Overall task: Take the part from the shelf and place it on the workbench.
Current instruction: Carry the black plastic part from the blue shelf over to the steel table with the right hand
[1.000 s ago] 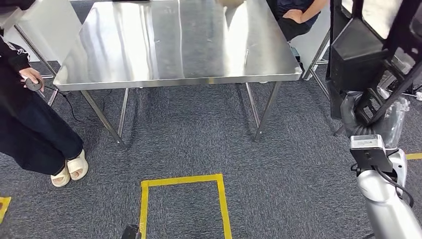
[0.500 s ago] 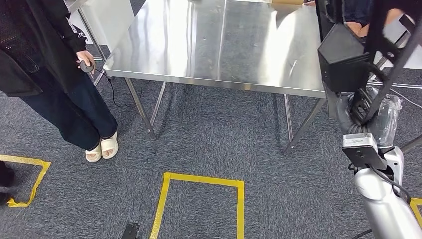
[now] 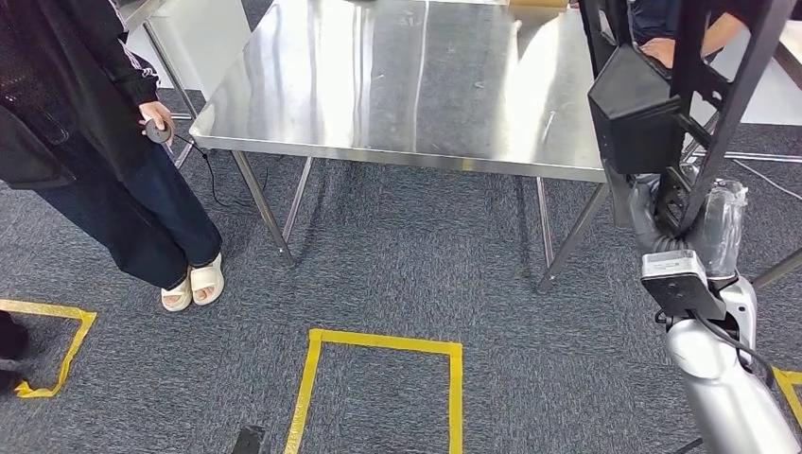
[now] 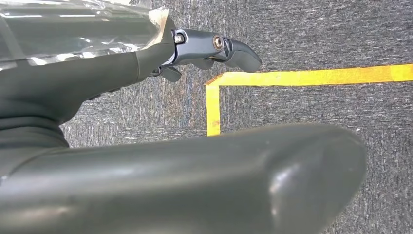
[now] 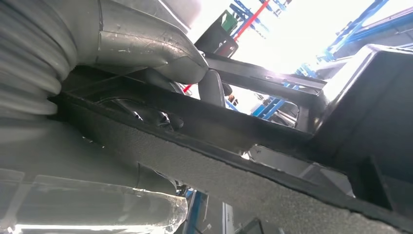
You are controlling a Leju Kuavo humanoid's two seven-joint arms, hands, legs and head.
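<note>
The part (image 3: 643, 118) is a black metal frame with a black box on it, held up at the right of the head view. My right hand (image 3: 673, 210), wrapped in clear plastic, grips its lower bars. In the right wrist view the hand (image 5: 117, 48) closes over a black bar of the part (image 5: 234, 131). The steel workbench (image 3: 397, 85) stands ahead, its near right corner just behind the part. My left hand (image 4: 195, 48) hangs over the carpet with its fingers stretched out and nothing in it.
A person in dark clothes (image 3: 104, 161) stands at the left by the bench corner, holding a small controller (image 3: 157, 129) on a cable. Another person (image 3: 681, 33) sits behind the bench at the far right. Yellow tape (image 3: 378, 355) marks squares on the grey carpet.
The whole picture has shifted since the earliest one: the camera has turned, so the bench now lies more to the right. The part stays in my right hand, slightly higher in view.
</note>
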